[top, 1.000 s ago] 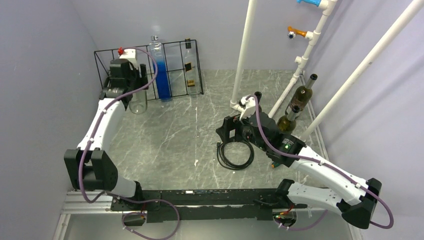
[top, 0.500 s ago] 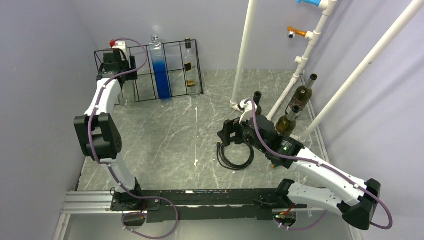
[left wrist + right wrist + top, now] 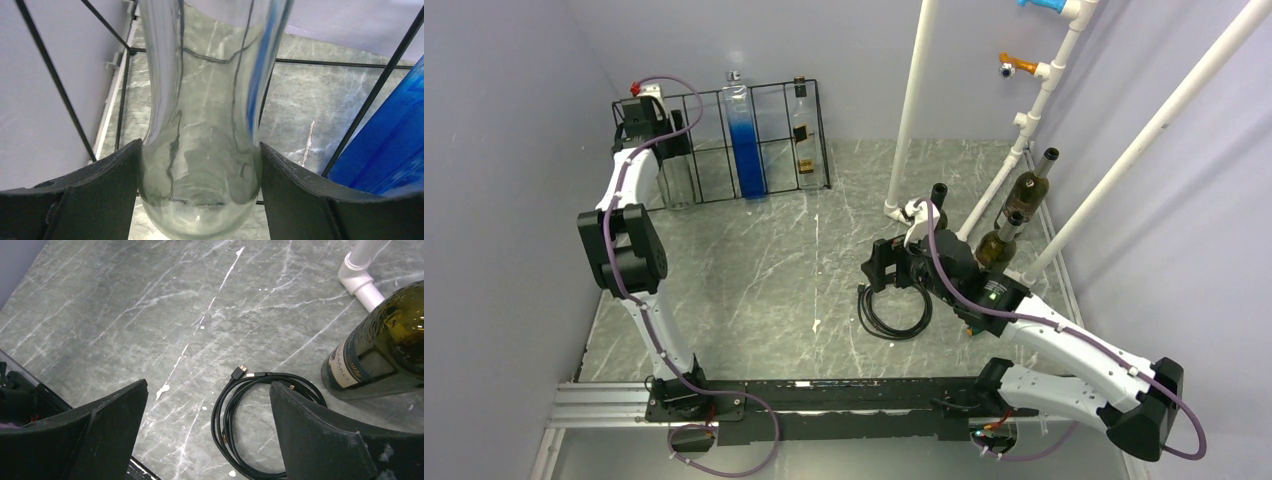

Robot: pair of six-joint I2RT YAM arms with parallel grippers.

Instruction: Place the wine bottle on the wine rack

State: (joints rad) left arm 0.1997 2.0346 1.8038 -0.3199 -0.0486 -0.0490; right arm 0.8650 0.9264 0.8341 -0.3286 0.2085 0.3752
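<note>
Left tool (image 3: 200, 150) is clamped on the clear glass bottle (image 3: 210, 75), a finger pressed to each side, and the bottle stands upright in the far-left end of the wine rack (image 3: 774, 86), just beside the blue bottle (image 3: 746, 150). I can't tell from here whether the glass is actually resting on the rack's wire or hanging a touch above it, and that's my worry: if I let go while it hangs, it drops, rocks against the thin wires and could tip into the blue bottle or out over the front. The glass is smooth and the hold is narrow, so a sideways nudge while releasing could twist it too. Pulling the arm back carelessly might hook a finger on the wire and drag the whole light frame along the counter. Right tool (image 3: 210, 405) hangs wide open with nothing in it, above the coiled black cable (image 3: 216, 422), near the dark green wine bottle (image 3: 385, 340); a stray swing could knock that bottle.
</note>
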